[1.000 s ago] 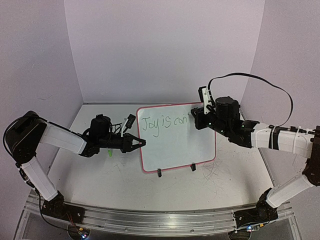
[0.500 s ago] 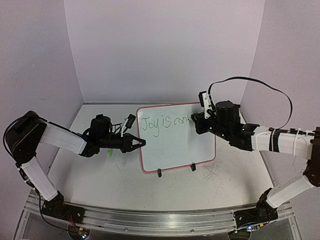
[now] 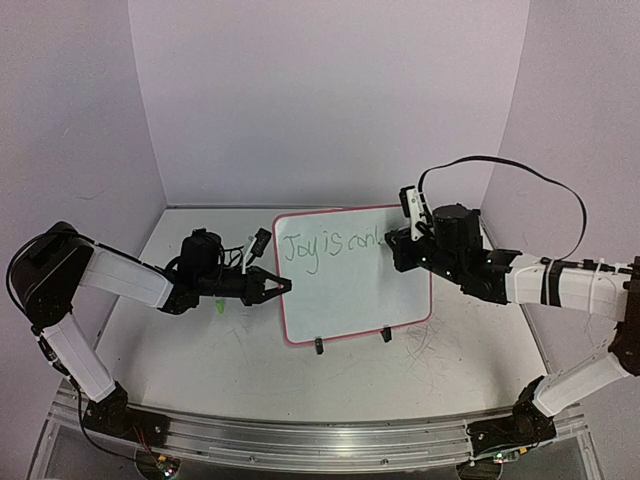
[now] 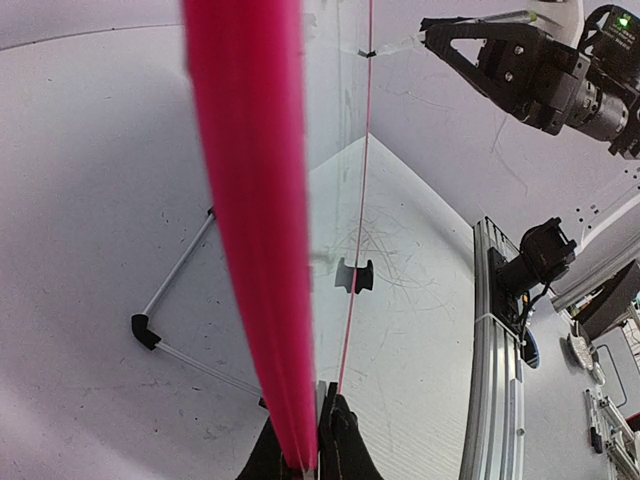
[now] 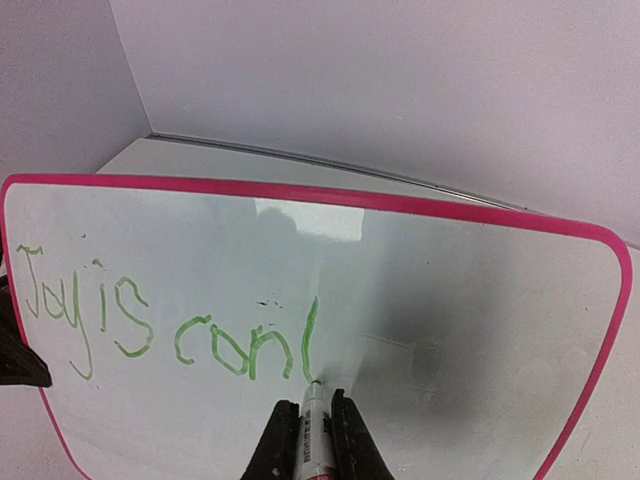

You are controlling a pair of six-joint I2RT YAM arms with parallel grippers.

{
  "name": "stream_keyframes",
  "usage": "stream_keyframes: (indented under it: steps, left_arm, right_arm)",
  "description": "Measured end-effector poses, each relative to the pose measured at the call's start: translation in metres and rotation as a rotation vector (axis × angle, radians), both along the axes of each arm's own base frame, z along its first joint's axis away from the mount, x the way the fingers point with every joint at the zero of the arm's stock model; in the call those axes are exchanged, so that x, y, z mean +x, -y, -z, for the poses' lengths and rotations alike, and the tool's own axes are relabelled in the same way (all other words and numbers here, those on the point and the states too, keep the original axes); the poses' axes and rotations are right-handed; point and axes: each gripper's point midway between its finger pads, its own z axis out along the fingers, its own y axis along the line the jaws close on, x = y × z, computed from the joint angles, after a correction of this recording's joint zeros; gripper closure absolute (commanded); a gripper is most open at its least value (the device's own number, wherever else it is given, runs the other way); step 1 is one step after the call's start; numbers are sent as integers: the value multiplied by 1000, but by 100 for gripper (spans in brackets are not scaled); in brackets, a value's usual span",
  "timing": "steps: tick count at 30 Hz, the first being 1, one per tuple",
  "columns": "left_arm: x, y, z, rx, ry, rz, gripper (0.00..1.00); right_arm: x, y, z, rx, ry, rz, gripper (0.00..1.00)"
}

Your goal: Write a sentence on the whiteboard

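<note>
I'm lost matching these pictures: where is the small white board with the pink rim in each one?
Top external: the small pink-rimmed white board stands at centre.
Left wrist: the board is edge-on, a pink vertical band left of centre.
Right wrist: the board is face-on, filling the lower frame.
Shared landmark in all three: the black right gripper gripping a marker.

White table (image 3: 200, 370) before me, scuffed with grey scratch marks (image 3: 430, 345), carries the whiteboard (image 3: 350, 290), which stands upright on the two black feet (image 3: 319, 346) of its wire stand (image 4: 180, 300). A small green object (image 3: 219, 305) lies left of the board. My arm bases (image 3: 105, 410) sit on the metal rail (image 3: 300, 438) at the near edge.
</note>
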Motion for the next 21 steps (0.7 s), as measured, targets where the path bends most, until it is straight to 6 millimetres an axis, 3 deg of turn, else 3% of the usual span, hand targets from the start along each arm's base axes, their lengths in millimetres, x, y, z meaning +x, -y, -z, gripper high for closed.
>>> stream_keyframes:
  steps: [12, 21]
  left_arm:
    - [0, 0, 0, 0, 3, 1, 100]
    - [-1, 0, 0, 0, 3, 2, 100]
  right_arm:
    - [-6, -2, -14, 16, 16, -40, 100]
    - [1, -13, -21, 33, 38, -60, 100]
